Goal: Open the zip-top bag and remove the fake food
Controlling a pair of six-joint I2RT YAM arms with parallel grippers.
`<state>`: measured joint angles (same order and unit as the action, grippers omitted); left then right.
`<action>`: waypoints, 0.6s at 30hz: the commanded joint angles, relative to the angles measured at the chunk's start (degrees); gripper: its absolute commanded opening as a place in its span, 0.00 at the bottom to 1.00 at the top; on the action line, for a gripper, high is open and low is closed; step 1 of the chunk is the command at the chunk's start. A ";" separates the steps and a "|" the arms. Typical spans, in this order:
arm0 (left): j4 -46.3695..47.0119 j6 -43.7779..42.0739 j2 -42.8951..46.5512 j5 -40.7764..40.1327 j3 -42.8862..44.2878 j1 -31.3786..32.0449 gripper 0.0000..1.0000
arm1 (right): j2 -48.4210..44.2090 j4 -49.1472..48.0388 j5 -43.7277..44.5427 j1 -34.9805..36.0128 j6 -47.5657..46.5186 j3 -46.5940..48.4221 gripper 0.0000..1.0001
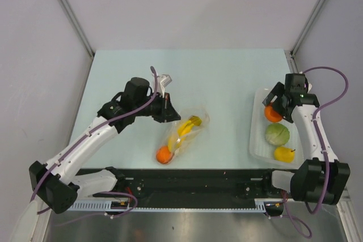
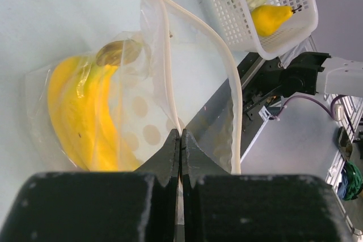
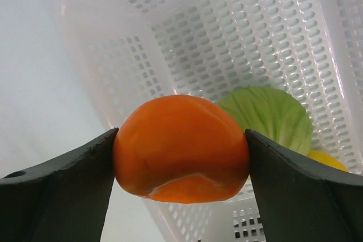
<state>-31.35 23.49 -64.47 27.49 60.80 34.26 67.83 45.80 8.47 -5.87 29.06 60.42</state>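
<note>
The clear zip-top bag (image 1: 187, 134) lies on the table with its mouth open. It holds a yellow banana bunch (image 1: 190, 124) and a round orange (image 1: 164, 154) at its near end. My left gripper (image 1: 167, 109) is shut on the bag's zip strip (image 2: 170, 55), lifting that edge; the banana (image 2: 79, 117) shows through the plastic. My right gripper (image 1: 276, 107) is opening around an orange fruit (image 3: 181, 157) over the far end of the white basket (image 1: 256, 145). In the basket lie a green cabbage (image 1: 277, 134) and a yellow fruit (image 1: 283, 153).
The white perforated basket stands at the right side of the table; its wall (image 3: 227, 38) fills the right wrist view, with the cabbage (image 3: 272, 111) behind the orange fruit. The black rail of the arm bases (image 1: 198, 182) runs along the near edge.
</note>
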 commanded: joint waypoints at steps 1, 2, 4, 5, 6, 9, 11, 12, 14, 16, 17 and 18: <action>0.77 0.33 1.71 1.08 3.54 -0.16 0.00 | 2.83 0.78 -0.21 -0.99 -3.92 2.06 0.95; 0.59 0.33 1.63 1.17 3.71 -0.16 0.00 | 3.01 0.87 0.31 -0.99 -4.18 1.98 1.00; 1.29 0.77 1.89 1.17 3.80 -0.16 0.00 | 2.83 0.87 0.84 -0.99 -5.24 1.98 1.00; 1.30 0.86 1.98 1.25 3.89 -0.16 0.00 | 2.66 1.30 0.93 -0.99 -5.41 2.15 1.00; 1.38 0.95 1.98 1.26 3.98 -0.16 0.00 | 2.48 1.74 1.11 -0.81 -5.59 2.85 1.00; 1.73 1.30 2.33 1.69 3.63 -0.16 0.00 | 0.64 2.01 1.38 0.06 -6.91 3.73 1.00; 1.91 1.39 2.33 1.69 3.45 -0.16 0.00 | -1.47 0.96 0.15 3.83 -8.40 4.44 1.00; 1.65 1.39 2.33 1.87 3.45 -0.16 0.00 | -2.17 0.52 -0.38 5.41 -8.75 4.79 0.99; 1.30 1.30 2.50 1.87 3.45 -0.16 0.00 | -4.01 -2.02 -2.30 12.61 -9.54 5.84 0.94; 0.86 1.21 2.85 1.78 3.63 -0.16 0.00 | -4.99 -5.35 -3.89 20.84 -9.72 7.59 0.88; 0.86 1.30 2.86 1.87 3.63 -0.16 0.00 | -5.86 -6.85 -4.25 24.20 -9.81 8.04 0.83; 1.03 1.56 2.77 2.04 3.45 -0.07 0.00 | -6.04 -8.43 -4.25 26.93 -9.81 8.57 0.81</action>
<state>-31.46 24.03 -63.59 27.70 62.04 34.26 64.86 44.64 7.01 11.75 21.17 64.60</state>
